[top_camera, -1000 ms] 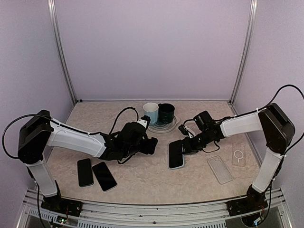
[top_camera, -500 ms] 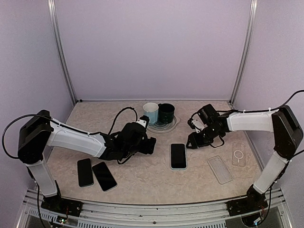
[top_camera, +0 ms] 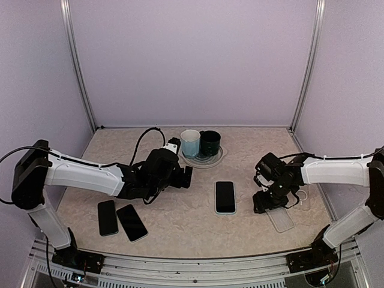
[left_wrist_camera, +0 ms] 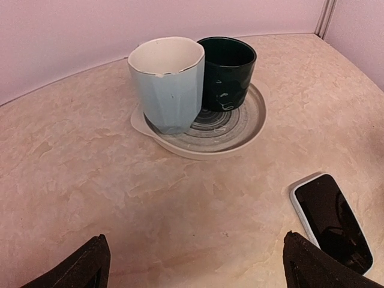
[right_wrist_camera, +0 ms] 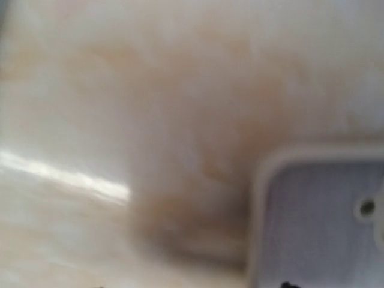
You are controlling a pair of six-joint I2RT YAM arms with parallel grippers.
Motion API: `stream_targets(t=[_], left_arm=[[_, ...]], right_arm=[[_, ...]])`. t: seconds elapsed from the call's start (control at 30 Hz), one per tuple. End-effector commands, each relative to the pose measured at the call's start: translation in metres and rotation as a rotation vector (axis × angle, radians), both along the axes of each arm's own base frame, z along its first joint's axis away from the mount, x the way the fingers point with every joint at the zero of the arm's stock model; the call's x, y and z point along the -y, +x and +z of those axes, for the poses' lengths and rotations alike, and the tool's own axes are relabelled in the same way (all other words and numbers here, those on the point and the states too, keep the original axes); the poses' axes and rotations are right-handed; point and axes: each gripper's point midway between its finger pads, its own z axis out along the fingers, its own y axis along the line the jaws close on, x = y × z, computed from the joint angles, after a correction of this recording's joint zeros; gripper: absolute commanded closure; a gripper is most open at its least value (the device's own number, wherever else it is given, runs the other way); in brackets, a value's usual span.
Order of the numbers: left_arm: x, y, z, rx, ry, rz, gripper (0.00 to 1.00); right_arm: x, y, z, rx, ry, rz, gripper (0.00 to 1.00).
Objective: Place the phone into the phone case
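Observation:
A black phone with a white rim (top_camera: pixel 225 197) lies flat on the table mid-right; it also shows in the left wrist view (left_wrist_camera: pixel 332 219). A clear phone case (top_camera: pixel 282 220) lies to its right, and its corner shows blurred in the right wrist view (right_wrist_camera: pixel 318 222). My right gripper (top_camera: pixel 262 205) is low over the case's far-left end, with its jaws open and empty (right_wrist_camera: pixel 194 285). My left gripper (top_camera: pixel 187 177) hovers left of the phone, open and empty (left_wrist_camera: pixel 201 271).
A pale blue cup (top_camera: pixel 190 143) and a dark green cup (top_camera: pixel 210 143) stand on a plate (top_camera: pixel 217 159) at the back. Two more black phones (top_camera: pixel 108 217) (top_camera: pixel 132 222) lie front left. A second clear case (top_camera: pixel 303 197) lies beyond the right gripper.
My right gripper let go of the phone, which now lies flat, and moved right and down to the clear case. My left gripper drew back a little to the left.

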Motion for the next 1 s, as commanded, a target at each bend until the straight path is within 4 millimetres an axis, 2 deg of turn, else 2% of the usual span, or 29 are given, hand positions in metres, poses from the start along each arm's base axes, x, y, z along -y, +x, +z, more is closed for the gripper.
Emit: stream_targets(t=[0.0,0.07,0.13,0.2,0.27,0.4,0.43,0.53,0.63,0.73,0.8,0.9,0.97], left_arm=[[-0.022,0.001,0.015,0.011,0.016,0.071,0.01],[-0.028,-0.003,0.015,0.002,0.004,0.079,0.01],[-0.033,-0.007,0.016,-0.004,-0.013,0.087,0.01],[-0.039,-0.01,0.019,-0.006,-0.034,0.096,0.01],[-0.043,-0.013,0.022,-0.008,-0.047,0.106,0.01],[-0.057,-0.016,0.028,-0.008,-0.032,0.145,0.01],[-0.062,-0.017,0.029,-0.008,-0.027,0.16,0.01],[-0.076,-0.021,0.03,-0.017,-0.02,0.206,0.01],[-0.091,-0.027,0.026,-0.059,-0.042,0.275,0.01],[-0.101,-0.036,0.022,-0.109,-0.07,0.311,0.01],[-0.11,-0.043,0.019,-0.138,-0.081,0.362,0.01],[-0.119,-0.052,0.019,-0.158,-0.103,0.418,0.01],[-0.125,-0.057,0.018,-0.182,-0.126,0.461,0.01]], right_arm=[[0.021,-0.013,-0.014,-0.013,-0.068,-0.065,0.41],[0.017,-0.013,-0.015,-0.022,-0.058,-0.057,0.47],[0.021,-0.012,-0.016,-0.016,-0.077,-0.076,0.48],[0.019,-0.014,-0.02,-0.023,-0.065,-0.066,0.55],[0.011,-0.016,-0.025,-0.044,-0.025,-0.046,0.7],[0.009,-0.021,-0.033,-0.086,-0.025,-0.032,0.97],[0.007,-0.021,-0.032,-0.084,-0.019,-0.026,1.0],[-0.001,-0.011,-0.017,-0.041,0.017,-0.023,1.0],[-0.016,-0.001,0.011,0.022,0.065,-0.005,1.0],[-0.037,0.005,0.047,0.104,0.084,0.027,1.0],[-0.069,-0.001,0.068,0.148,0.104,0.103,1.0],[-0.119,-0.014,0.081,0.18,0.137,0.194,1.0],[-0.156,-0.027,0.081,0.181,0.176,0.264,1.0]])
